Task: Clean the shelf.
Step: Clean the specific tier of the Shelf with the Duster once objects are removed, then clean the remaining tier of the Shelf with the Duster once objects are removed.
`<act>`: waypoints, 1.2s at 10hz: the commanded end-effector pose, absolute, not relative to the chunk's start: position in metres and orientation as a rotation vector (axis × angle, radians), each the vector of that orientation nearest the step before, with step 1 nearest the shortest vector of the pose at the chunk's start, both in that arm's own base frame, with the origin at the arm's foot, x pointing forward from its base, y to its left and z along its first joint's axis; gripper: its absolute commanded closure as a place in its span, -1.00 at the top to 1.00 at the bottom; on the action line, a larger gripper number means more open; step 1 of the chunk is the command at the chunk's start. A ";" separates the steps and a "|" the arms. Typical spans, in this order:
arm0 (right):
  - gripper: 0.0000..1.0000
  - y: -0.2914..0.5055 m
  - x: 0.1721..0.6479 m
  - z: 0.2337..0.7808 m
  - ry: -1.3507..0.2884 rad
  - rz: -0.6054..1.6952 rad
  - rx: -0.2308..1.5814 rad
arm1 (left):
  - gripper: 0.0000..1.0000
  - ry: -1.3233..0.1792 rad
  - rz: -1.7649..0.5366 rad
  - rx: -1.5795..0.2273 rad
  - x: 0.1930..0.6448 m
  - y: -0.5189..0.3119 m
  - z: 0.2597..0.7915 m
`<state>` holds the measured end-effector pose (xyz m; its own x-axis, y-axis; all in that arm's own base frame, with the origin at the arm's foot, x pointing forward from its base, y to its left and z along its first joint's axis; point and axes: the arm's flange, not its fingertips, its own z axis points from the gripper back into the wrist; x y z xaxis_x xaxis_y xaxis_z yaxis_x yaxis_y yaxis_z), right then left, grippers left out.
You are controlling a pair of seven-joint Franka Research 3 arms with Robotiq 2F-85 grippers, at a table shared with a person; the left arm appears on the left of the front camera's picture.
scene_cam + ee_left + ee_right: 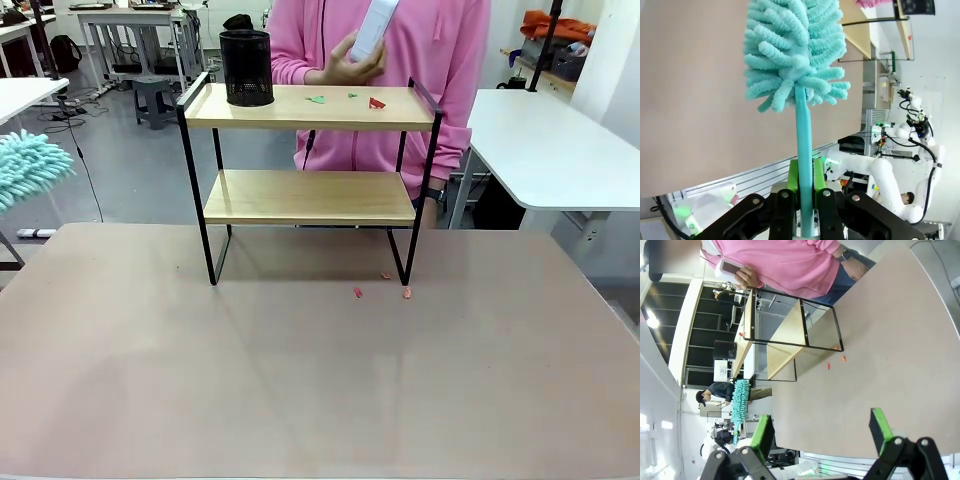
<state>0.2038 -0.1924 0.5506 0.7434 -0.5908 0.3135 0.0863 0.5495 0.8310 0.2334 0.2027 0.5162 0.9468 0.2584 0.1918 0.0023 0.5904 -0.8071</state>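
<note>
Between the green pads of the left tool [806,175] a teal duster [792,55] is clamped by its thin handle. Its head is soft and fluffy and looks to weigh little. The right tool [821,429] stands wide, holding nothing.

Farther out, the shelf [300,197] stands at the far middle of the desk [300,400]. It looks light and stiff on thin legs and would likely slide under a hard push, so steady it by a black frame post.

On its top board a black mesh cup [246,68] stands left of small scraps [376,103] — in the sweep's way. The person's hand [345,62] holds a white object just above. More scraps lie on the desk by the right front leg.
</note>
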 end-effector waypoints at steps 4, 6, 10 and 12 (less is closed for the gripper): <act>1.00 -0.192 0.205 0.552 -0.650 -0.410 0.930 | -0.75 -0.327 0.113 -0.923 0.219 0.207 0.524; 1.00 -0.192 0.205 0.552 -0.650 -0.410 0.930 | -0.75 -0.327 0.113 -0.923 0.219 0.207 0.524; 1.00 -0.192 0.205 0.552 -0.650 -0.410 0.930 | -0.75 -0.327 0.113 -0.923 0.219 0.207 0.524; 1.00 -0.192 0.205 0.552 -0.650 -0.410 0.930 | -0.75 -0.327 0.113 -0.923 0.219 0.207 0.524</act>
